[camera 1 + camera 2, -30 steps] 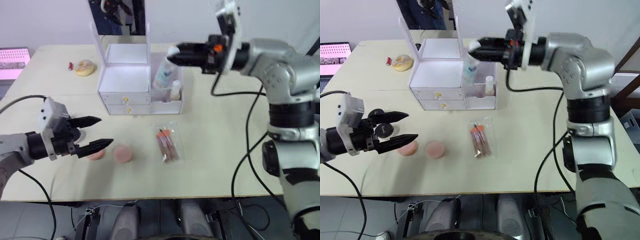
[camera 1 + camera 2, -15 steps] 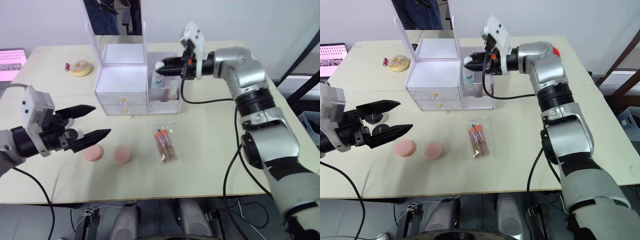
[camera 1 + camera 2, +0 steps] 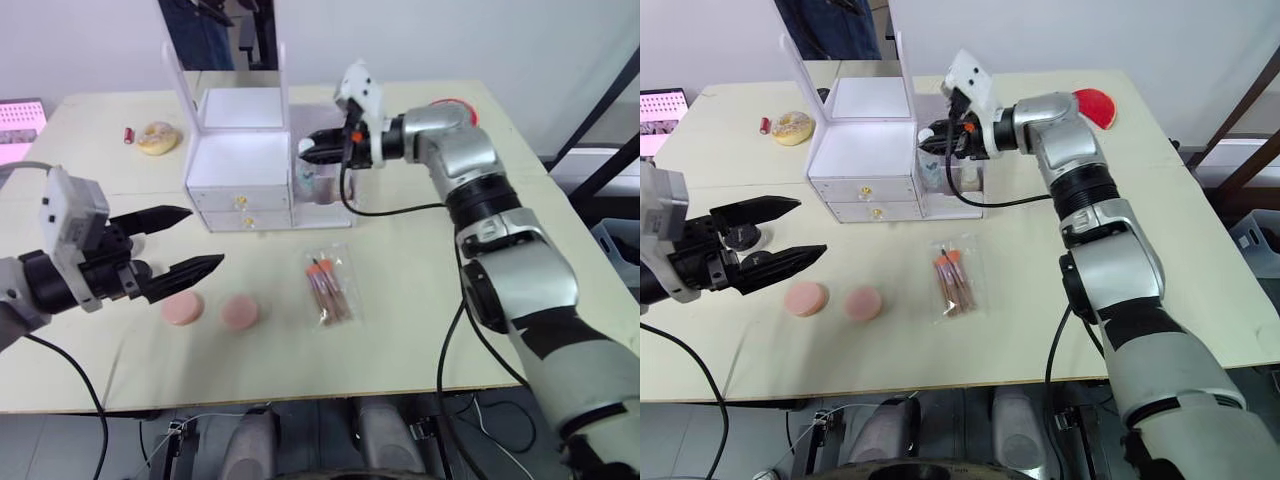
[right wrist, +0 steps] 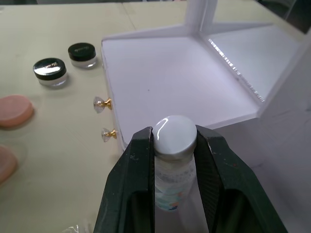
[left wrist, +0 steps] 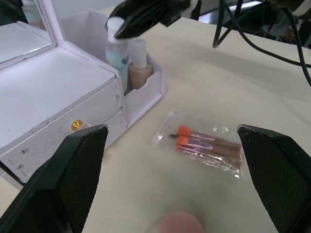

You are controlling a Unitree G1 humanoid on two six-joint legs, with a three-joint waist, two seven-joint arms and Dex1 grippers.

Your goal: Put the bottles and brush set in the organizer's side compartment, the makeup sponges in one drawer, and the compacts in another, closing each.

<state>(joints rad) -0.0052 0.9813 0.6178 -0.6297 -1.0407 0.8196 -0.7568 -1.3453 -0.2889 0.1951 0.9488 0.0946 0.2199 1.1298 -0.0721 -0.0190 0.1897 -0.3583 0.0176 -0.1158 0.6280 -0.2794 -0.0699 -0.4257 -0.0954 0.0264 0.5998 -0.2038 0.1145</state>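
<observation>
**Right arm is parking a bottle in the side compartment, brush set is next up**

So the right gripper [image 4: 171, 160] is clamping the white cap of a clear bottle [image 5: 115, 46], one finger on each side of the cap, and it's holding the bottle upright down inside the organizer's [image 3: 243, 160] side compartment [image 5: 148, 82]. A second, beige bottle [image 5: 139, 62] is already standing in there just beside it. From the left wrist view the held bottle is looking low enough that I'd guess it's about seated, but I can't actually see its base, so I'm not calling that for sure.

The left gripper [image 3: 180, 243] is hovering wide apart and holding nothing, out over the table [image 3: 420, 300] in front of the drawers, near the two pink makeup sponges [image 3: 211, 309].

The bit that matters for the next move: the brush set [image 3: 329, 288], in its clear pouch, is lying flat on the table in front of the side compartment, on the side nearer the robot. Its long axis is running roughly away from the robot toward the organizer, orange bristle tips at the far end. The right arm is the one already over that compartment, so I'm betting it's the better pick, once it lets the bottle go.

Both drawers are looking shut, gold knobs [image 4: 103, 117] facing out. Two black-lidded compacts [image 4: 65, 63] are sitting on the table beyond the sponges.
</observation>
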